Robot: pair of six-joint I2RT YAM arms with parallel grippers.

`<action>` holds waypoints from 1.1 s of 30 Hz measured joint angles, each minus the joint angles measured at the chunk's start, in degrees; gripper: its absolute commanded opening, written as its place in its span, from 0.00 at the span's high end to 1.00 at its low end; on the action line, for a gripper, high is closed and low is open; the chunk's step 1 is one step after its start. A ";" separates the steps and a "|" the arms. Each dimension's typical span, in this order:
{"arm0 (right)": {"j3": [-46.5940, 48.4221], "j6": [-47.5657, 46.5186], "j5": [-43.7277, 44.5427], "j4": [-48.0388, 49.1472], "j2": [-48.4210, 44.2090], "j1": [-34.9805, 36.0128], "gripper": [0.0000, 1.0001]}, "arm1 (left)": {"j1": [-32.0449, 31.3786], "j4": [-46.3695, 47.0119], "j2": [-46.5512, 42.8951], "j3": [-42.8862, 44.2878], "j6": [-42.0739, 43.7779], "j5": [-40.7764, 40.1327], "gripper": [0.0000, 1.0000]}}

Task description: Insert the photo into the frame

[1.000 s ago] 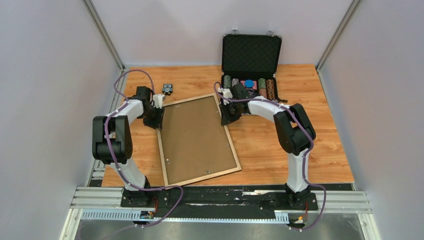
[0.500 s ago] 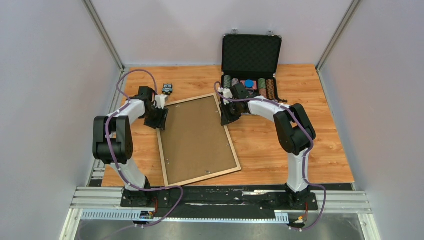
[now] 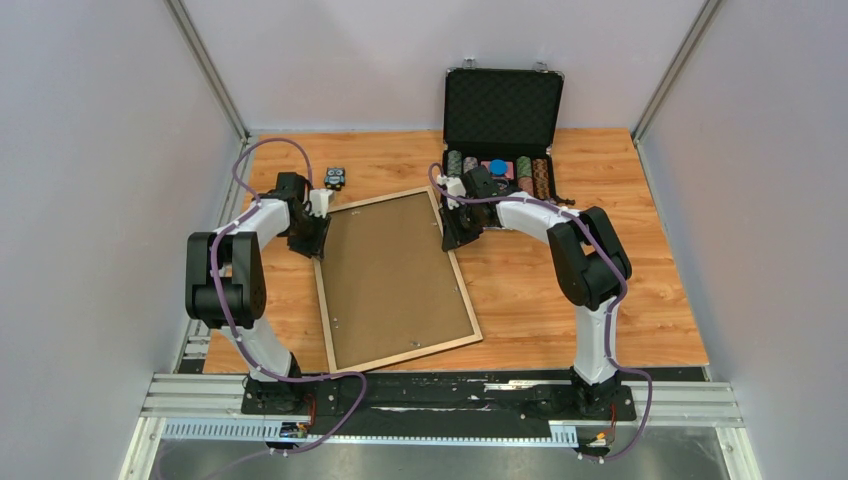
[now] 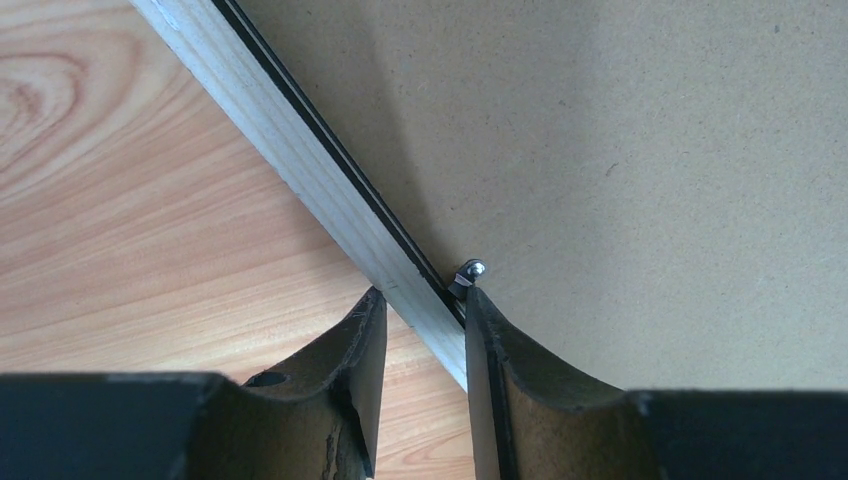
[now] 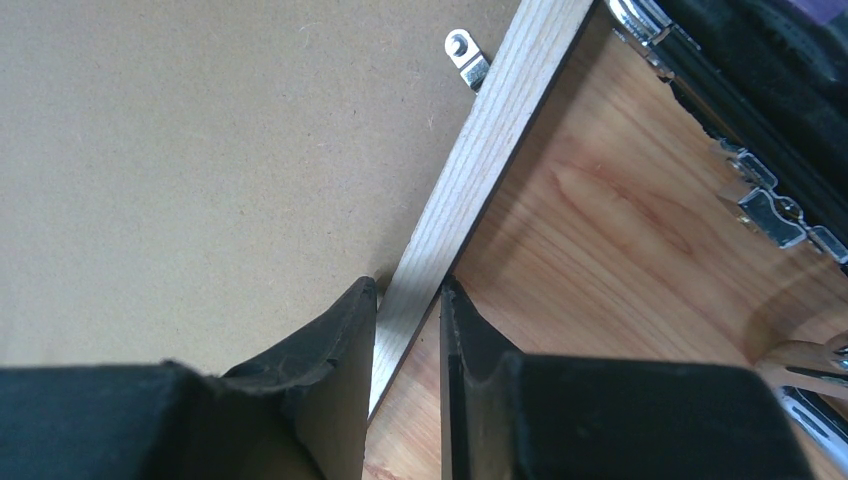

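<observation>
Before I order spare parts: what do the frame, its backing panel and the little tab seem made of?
The frame looks like pale matt wood, faint grain, probably unvarnished. The backing panel looks like brown hardboard, dull and finely speckled. The tab is shiny silver metal with a hole, likely steel.

The frame [image 3: 400, 354] shows pale natural wood with a thin black line along its inner edge, around a plain matte brown backing panel [image 3: 395, 270]. The bench [image 3: 650, 220] is warm orange-brown with flowing wood grain. At the far side, the case [image 3: 503, 105] is black with dark dimpled foam, holding chips [image 3: 530, 176] striped green, brown and white, plus 1 blue disc [image 3: 497, 167].
</observation>
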 measured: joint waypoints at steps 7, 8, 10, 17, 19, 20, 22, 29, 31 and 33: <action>-0.02 0.02 -0.20 0.00 0.02 -0.07 0.83 | 0.00 0.22 0.09 0.00 -0.07 0.00 0.65; -0.02 0.02 -0.22 0.02 0.02 -0.09 0.83 | 0.00 0.22 0.09 0.00 -0.13 0.00 0.66; -0.02 0.02 -0.24 0.02 0.02 -0.09 0.83 | 0.02 0.28 0.09 0.00 -0.22 -0.02 0.68; -0.02 0.02 -0.61 0.07 0.11 -0.24 0.83 | 0.09 1.36 -0.37 -0.81 -0.66 0.13 0.61; -0.02 0.02 -0.70 0.07 0.11 -0.28 0.83 | 0.11 1.60 -0.48 -0.98 -0.68 0.15 0.54; -0.02 0.02 -0.79 0.07 0.13 -0.31 0.83 | 0.11 1.75 -0.48 -1.03 -0.63 0.17 0.52; -0.02 0.02 -0.90 0.09 0.13 -0.35 0.83 | 0.11 2.47 -0.48 -1.09 -0.68 0.52 0.49; -0.02 0.04 -1.05 0.11 0.15 -0.42 0.83 | 0.11 3.69 -0.48 -1.40 -0.68 1.18 0.49; -0.02 0.04 -1.07 0.11 0.15 -0.44 0.83 | 0.11 3.72 -0.48 -1.40 -0.72 1.18 0.52; -0.02 0.07 -1.07 0.11 0.15 -0.44 0.83 | 0.11 3.78 -0.48 -1.44 -0.94 1.11 0.55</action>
